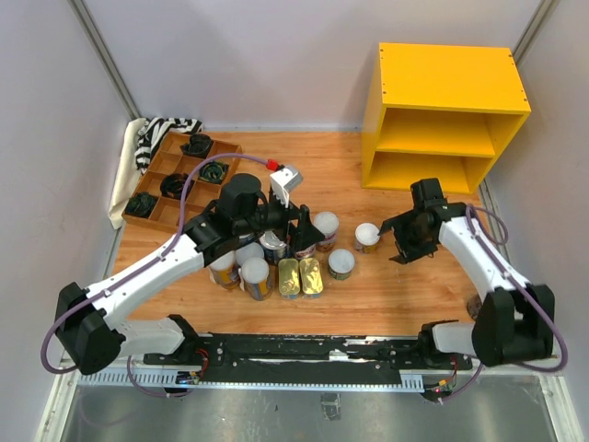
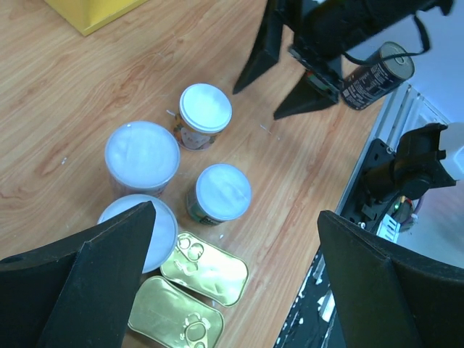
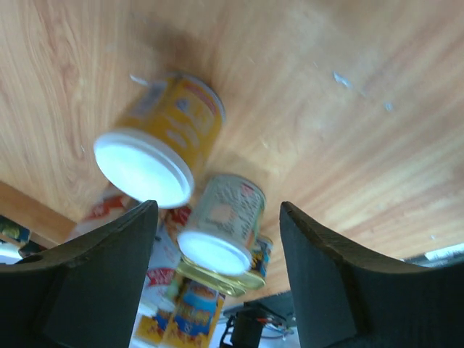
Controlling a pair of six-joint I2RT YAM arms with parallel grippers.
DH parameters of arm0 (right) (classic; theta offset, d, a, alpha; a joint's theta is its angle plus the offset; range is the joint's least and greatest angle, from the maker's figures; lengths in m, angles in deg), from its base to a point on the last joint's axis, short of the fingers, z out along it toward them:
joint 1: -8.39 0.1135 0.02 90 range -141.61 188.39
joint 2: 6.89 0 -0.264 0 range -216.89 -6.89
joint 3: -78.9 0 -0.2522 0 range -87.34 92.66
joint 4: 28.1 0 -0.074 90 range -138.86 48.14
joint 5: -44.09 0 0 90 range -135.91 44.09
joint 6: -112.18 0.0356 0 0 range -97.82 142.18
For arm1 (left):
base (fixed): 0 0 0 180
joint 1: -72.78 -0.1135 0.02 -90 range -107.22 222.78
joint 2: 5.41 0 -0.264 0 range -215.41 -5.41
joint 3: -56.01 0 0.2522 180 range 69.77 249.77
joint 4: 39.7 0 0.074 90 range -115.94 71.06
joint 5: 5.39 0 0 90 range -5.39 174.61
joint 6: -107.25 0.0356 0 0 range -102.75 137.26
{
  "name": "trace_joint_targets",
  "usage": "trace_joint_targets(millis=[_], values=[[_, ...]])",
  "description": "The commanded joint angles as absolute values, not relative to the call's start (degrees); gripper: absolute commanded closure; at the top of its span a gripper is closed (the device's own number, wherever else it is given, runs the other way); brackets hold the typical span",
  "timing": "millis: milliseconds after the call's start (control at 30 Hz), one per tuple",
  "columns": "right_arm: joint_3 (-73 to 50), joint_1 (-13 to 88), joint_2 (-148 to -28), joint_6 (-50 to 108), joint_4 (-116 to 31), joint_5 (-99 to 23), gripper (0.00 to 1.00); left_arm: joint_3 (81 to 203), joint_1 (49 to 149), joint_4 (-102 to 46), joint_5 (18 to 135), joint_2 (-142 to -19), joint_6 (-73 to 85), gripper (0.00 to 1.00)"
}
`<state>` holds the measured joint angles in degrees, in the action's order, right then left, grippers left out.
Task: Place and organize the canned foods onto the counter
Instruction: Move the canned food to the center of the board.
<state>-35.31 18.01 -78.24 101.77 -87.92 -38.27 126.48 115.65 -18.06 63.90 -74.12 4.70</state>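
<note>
Canned foods [image 1: 341,263]: label print too blurred.

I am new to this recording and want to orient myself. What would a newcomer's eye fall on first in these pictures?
The bright yellow wooden shelf unit at the far right of the brown wooden table stands out most, with no can visible on it. Next is the huddle of white-lidded and silver-topped round cans at the table's middle, with two flat rectangular gold-topped tins at its near edge. The open left gripper hovers above the huddle.
</note>
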Motion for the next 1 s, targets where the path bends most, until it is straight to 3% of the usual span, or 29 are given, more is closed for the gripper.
trace_joint_targets(millis=[0,367,633,767,967], values=[[-30.5,15.1,-85.6,96.2,-80.5,-39.3,0.34,129.3,115.4,-18.3,63.1,-75.0,4.2,0.0],[-27.6,14.5,-103.1,93.7,-70.4,-33.3,0.62,130.5,114.7,-17.2,64.6,-77.3,3.7,0.0],[-32.0,22.9,-101.3,95.8,-70.3,-31.4,0.63,130.1,114.4,-17.6,64.8,-78.0,2.9,0.0],[-35.0,21.1,-96.5,93.8,-73.3,-34.7,0.57,129.5,114.3,-17.6,64.2,-78.0,3.0,0.0],[-23.9,18.8,-87.7,85.0,-92.6,-55.2,0.24,129.8,114.3,-18.2,62.2,-77.7,4.7,0.0]])
